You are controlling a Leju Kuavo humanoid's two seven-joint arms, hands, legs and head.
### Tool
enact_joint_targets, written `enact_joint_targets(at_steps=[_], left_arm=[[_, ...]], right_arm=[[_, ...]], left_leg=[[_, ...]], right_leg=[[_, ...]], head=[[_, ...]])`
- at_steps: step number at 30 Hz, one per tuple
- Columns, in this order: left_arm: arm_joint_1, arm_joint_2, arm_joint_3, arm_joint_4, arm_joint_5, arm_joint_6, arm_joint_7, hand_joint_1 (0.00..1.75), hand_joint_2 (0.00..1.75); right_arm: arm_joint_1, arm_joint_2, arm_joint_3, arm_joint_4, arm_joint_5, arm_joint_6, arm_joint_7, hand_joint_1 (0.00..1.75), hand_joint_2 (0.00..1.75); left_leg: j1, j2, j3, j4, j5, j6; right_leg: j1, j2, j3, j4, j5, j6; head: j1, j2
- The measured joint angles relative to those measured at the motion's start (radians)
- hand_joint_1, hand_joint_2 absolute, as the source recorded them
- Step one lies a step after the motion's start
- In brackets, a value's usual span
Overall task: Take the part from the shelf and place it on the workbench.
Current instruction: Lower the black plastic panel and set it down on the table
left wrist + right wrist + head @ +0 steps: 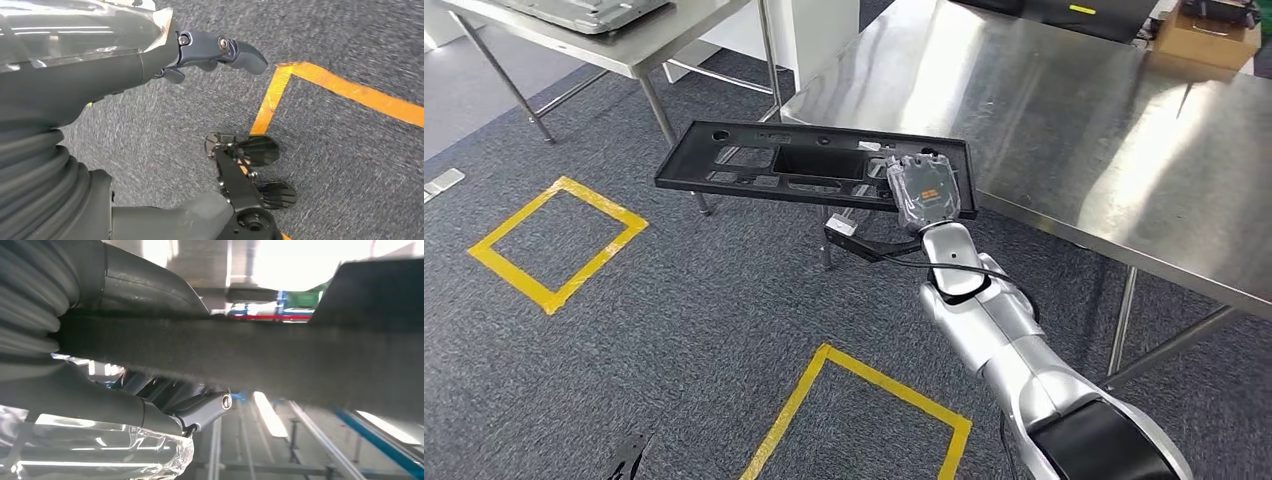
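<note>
A long flat black plastic part [774, 162] with several cut-outs hangs level in the air, gripped at its right end by my right hand [921, 192]. Its right end reaches over the near left corner of the steel workbench [1064, 130]; the rest juts out to the left above the carpet. In the right wrist view the part's dark edge [280, 355] crosses the picture, clamped between the thumb and the fingers [200, 412]. My left hand [215, 52] hangs over the carpet with its fingers loosely curled and holds nothing.
A second steel table [624, 40] with a grey tray stands at the back left. Yellow tape squares [559, 240] [864, 420] mark the grey carpet. A cardboard box [1209, 40] sits on the workbench's far right. Workbench legs [1124, 320] stand right of my arm.
</note>
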Motion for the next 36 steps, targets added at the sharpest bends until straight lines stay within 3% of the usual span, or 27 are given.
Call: enact_joint_targets(at_steps=[1,3,5,7,9,11,13,14,16,17,19,20,21,22,23,25,26,28,29,30,33,34,36], left_arm=[[0.000,0.001,0.000,0.000,0.000,0.000,0.000,0.00,1.75],[0.000,0.002,0.001,0.000,-0.001,0.000,-0.002,0.00,1.75],[0.000,0.002,0.002,0.000,-0.006,0.000,-0.005,0.00,1.75],[-0.006,0.002,0.001,0.000,-0.018,-0.004,-0.008,0.00,1.75],[-0.019,0.003,-0.002,0.000,-0.034,-0.011,-0.010,0.00,1.75],[-0.028,0.005,-0.008,0.000,-0.052,-0.017,-0.009,0.00,1.75],[-0.032,0.006,-0.015,0.000,-0.064,-0.021,-0.007,0.00,1.75],[-0.035,0.006,-0.018,0.000,-0.069,-0.022,-0.005,0.00,1.75],[-0.045,0.003,-0.027,0.000,-0.076,-0.023,-0.003,0.00,1.75],[-0.050,0.002,-0.031,0.000,-0.078,-0.023,-0.003,0.00,1.75],[-0.058,0.001,-0.037,-0.001,-0.083,-0.023,-0.003,0.00,1.75],[-0.062,0.001,-0.039,-0.001,-0.085,-0.023,-0.003,0.00,1.75],[-0.066,-0.001,-0.042,-0.001,-0.086,-0.023,-0.004,0.00,1.75],[-0.071,-0.002,-0.044,-0.001,-0.086,-0.024,-0.004,0.00,1.75],[-0.076,-0.004,-0.046,-0.001,-0.087,-0.025,-0.004,0.00,1.75],[-0.082,-0.006,-0.050,-0.001,-0.087,-0.026,-0.004,0.00,1.75],[-0.082,-0.005,-0.052,-0.001,-0.087,-0.027,-0.004,0.00,1.75],[-0.079,-0.005,-0.055,0.000,-0.087,-0.033,-0.004,0.00,1.75],[-0.078,-0.004,-0.055,0.000,-0.087,-0.037,-0.004,0.00,1.75],[-0.079,-0.005,-0.056,0.000,-0.087,-0.043,-0.005,0.00,1.75],[-0.084,-0.005,-0.059,0.000,-0.086,-0.055,-0.006,0.00,1.75],[-0.086,-0.006,-0.060,0.000,-0.085,-0.058,-0.007,0.00,1.75],[-0.091,-0.007,-0.060,0.000,-0.085,-0.061,-0.006,0.00,1.75]], right_arm=[[0.000,0.000,0.000,0.000,0.000,0.000,0.000,1.75,1.75],[-0.001,0.000,0.001,0.000,0.000,0.000,-0.002,1.75,1.75],[-0.003,-0.003,-0.001,-0.001,-0.001,0.000,-0.004,1.75,1.75],[-0.004,-0.017,-0.007,-0.002,-0.002,-0.003,-0.009,1.75,1.75],[-0.005,-0.044,-0.020,-0.002,-0.006,-0.011,-0.017,1.75,1.75],[-0.004,-0.072,-0.036,-0.003,-0.011,-0.028,-0.024,1.75,1.75],[0.003,-0.101,-0.053,-0.003,-0.017,-0.049,-0.030,1.75,1.75],[0.008,-0.115,-0.061,-0.003,-0.018,-0.057,-0.033,1.75,1.75],[0.013,-0.140,-0.075,-0.003,-0.020,-0.067,-0.035,1.75,1.75],[0.014,-0.149,-0.081,-0.005,-0.020,-0.070,-0.035,1.75,1.75],[0.017,-0.160,-0.092,-0.009,-0.020,-0.076,-0.035,1.75,1.75],[0.021,-0.164,-0.097,-0.011,-0.020,-0.080,-0.035,1.75,1.75],[0.025,-0.169,-0.102,-0.014,-0.020,-0.083,-0.035,1.75,1.75],[0.030,-0.174,-0.107,-0.017,-0.019,-0.086,-0.035,1.75,1.75],[0.035,-0.179,-0.112,-0.021,-0.017,-0.088,-0.035,1.75,1.75],[0.040,-0.183,-0.118,-0.028,-0.014,-0.089,-0.035,1.75,1.75],[0.042,-0.183,-0.119,-0.030,-0.014,-0.090,-0.035,1.75,1.75],[0.051,-0.181,-0.120,-0.032,-0.013,-0.092,-0.039,1.75,1.75],[0.055,-0.181,-0.122,-0.033,-0.012,-0.093,-0.043,1.75,1.75],[0.058,-0.181,-0.123,-0.034,-0.010,-0.093,-0.047,1.75,1.75],[0.060,-0.182,-0.128,-0.035,-0.002,-0.095,-0.054,1.75,1.75],[0.060,-0.183,-0.129,-0.036,-0.002,-0.096,-0.055,1.75,1.75],[0.060,-0.185,-0.131,-0.036,-0.002,-0.098,-0.055,1.75,1.75]], left_leg=[[0.004,-0.012,0.031,-0.067,0.039,-0.001],[0.012,-0.046,0.084,-0.182,0.084,-0.002],[0.008,-0.056,0.098,-0.212,0.088,0.002],[0.002,-0.034,0.099,-0.217,0.095,0.017],[0.000,-0.014,0.100,-0.228,0.104,0.035],[-0.003,0.005,0.100,-0.231,0.107,0.045],[-0.006,0.029,0.100,-0.231,0.107,0.047],[-0.007,0.041,0.100,-0.231,0.106,0.047],[-0.007,0.066,0.102,-0.231,0.104,0.045],[-0.010,0.078,0.103,-0.230,0.101,0.042],[-0.018,0.103,0.109,-0.231,0.096,0.033],[-0.022,0.116,0.113,-0.232,0.093,0.028],[-0.023,0.130,0.118,-0.235,0.090,0.024],[-0.022,0.137,0.123,-0.235,0.086,0.019],[-0.018,0.126,0.124,-0.228,0.076,0.014],[-0.012,0.066,0.097,-0.157,0.028,0.006],[-0.011,0.033,0.069,-0.093,-0.006,0.005],[-0.011,0.006,0.005,0.030,-0.052,0.003],[-0.011,0.004,-0.012,0.052,-0.048,0.003],[-0.011,0.004,-0.011,0.034,-0.023,0.005],[-0.010,0.000,0.064,-0.154,0.081,0.016],[-0.012,-0.001,0.082,-0.200,0.096,0.022],[-0.016,0.000,0.094,-0.231,0.098,0.034]], right_leg=[[-0.001,0.013,-0.001,0.003,0.000,0.001],[0.003,0.038,-0.008,0.011,-0.002,0.009],[0.005,0.059,-0.018,0.013,0.002,0.022],[0.002,0.066,-0.027,0.011,0.006,0.037],[0.006,0.018,-0.054,0.052,-0.014,0.042],[0.008,-0.037,-0.110,0.169,-0.065,0.038],[0.007,-0.051,-0.160,0.276,-0.100,0.039],[0.006,-0.054,-0.161,0.281,-0.098,0.044],[0.005,-0.079,-0.106,0.179,-0.059,0.056],[0.008,-0.110,-0.067,0.106,-0.036,0.057],[0.018,-0.152,-0.019,0.014,-0.007,0.049],[0.022,-0.155,-0.015,0.004,-0.004,0.043],[0.024,-0.140,-0.016,0.003,-0.001,0.039],[0.016,-0.124,-0.014,0.001,0.001,0.034],[0.010,-0.109,-0.012,-0.001,0.002,0.029],[-0.003,-0.084,-0.006,-0.005,0.005,0.011],[-0.002,-0.072,-0.006,-0.005,0.005,0.005],[0.001,-0.048,-0.006,-0.005,0.005,-0.001],[0.002,-0.037,-0.005,-0.004,0.005,-0.001],[0.003,-0.027,-0.005,-0.003,0.004,-0.001],[0.006,-0.006,-0.005,0.000,0.001,0.004],[0.009,-0.003,-0.006,-0.001,-0.001,0.008],[0.018,0.001,-0.006,0.005,0.002,0.021]], head=[[0.000,0.000],[0.000,0.000],[0.002,0.000],[0.002,0.000],[0.005,0.000],[0.010,0.000],[0.011,0.000],[0.011,0.000],[0.012,0.000],[0.013,0.000],[0.013,0.000],[0.013,0.000],[0.012,0.000],[0.010,0.000],[0.010,0.000],[0.006,0.000],[0.004,0.000],[0.002,0.000],[0.002,0.000],[0.002,0.000],[0.002,0.000],[0.003,0.000],[0.003,0.000]])
